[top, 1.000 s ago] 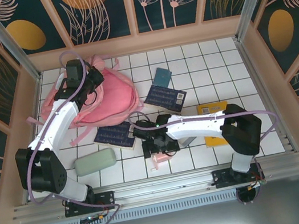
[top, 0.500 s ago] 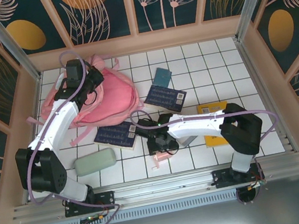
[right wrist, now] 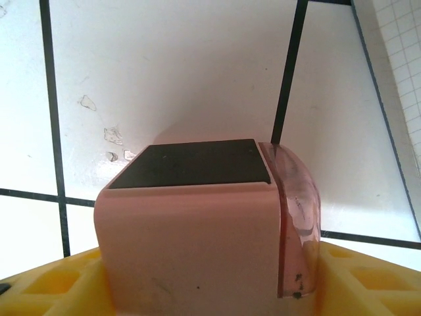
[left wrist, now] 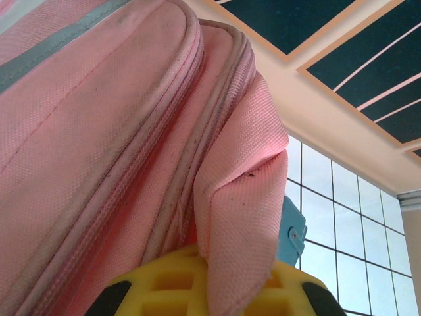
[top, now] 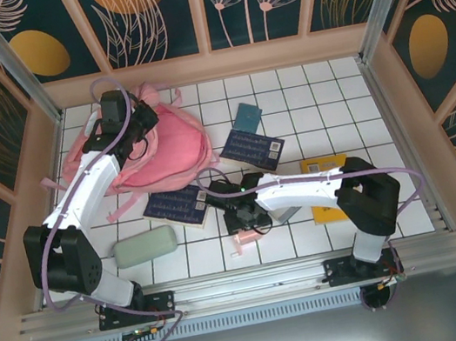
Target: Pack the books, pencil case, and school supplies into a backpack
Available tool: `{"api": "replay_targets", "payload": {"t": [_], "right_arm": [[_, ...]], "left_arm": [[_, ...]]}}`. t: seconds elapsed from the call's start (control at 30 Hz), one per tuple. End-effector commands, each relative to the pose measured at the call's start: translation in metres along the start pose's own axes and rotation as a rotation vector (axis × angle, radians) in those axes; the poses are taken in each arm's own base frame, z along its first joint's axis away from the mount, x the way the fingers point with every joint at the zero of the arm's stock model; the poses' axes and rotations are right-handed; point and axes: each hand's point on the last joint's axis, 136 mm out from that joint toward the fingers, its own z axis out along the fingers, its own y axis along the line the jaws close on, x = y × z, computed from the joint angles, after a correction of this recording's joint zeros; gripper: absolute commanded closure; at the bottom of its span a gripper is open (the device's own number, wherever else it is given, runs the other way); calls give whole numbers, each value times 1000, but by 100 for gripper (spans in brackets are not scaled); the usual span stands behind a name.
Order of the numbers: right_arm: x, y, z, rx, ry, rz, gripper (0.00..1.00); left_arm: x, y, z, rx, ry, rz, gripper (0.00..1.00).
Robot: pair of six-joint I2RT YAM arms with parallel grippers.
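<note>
now, pink block (right wrist: 197,230) in right gripper (right wrist: 205,284), tiles (right wrist: 164,66) beyond

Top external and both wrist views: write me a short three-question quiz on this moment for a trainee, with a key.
1. True or false: the left gripper is shut on a fold of the backpack.
2. What sits between the fingers of the right gripper? A) scissors B) the pink block C) a bottle
3. How many dark navy books lie on the table?
Key: 1 true; 2 B; 3 two.
</note>
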Motion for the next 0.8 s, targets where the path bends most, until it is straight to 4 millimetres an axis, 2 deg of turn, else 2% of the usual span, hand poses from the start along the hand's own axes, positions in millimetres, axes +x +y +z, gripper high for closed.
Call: {"api": "replay_targets", "payload": {"t": [0.0,0.07,0.17,0.27,0.4,0.53,0.63,0.7,0.77], "right_arm": [[-10,1,-6,-10,-41,-4,43],[-14,2,-12,-19,-61,-8,46],[-31,10,-38,-81,-135,-19,51],[-58,26,-81,-208,-251,-36,52],[-101,37,-135,-360,-401,-16,53],[-146,47,-174,-507,-517,16,54],[-179,53,-185,-562,-570,20,53],[-201,56,-181,-558,-594,14,53],[-224,59,-169,-558,-598,2,53]], "left_arm": [[-14,-12,0,62,-43,-16,100],[-13,-13,0,70,-37,-8,100],[-12,-22,-3,105,-21,28,100],[-21,-36,-13,137,-31,93,100],[-41,-57,-39,187,-79,152,100],[-53,-68,-56,199,-108,201,100],[-57,-73,-62,198,-107,232,100],[-59,-79,-70,224,-109,252,100],[-61,-86,-79,251,-120,264,100]]}}
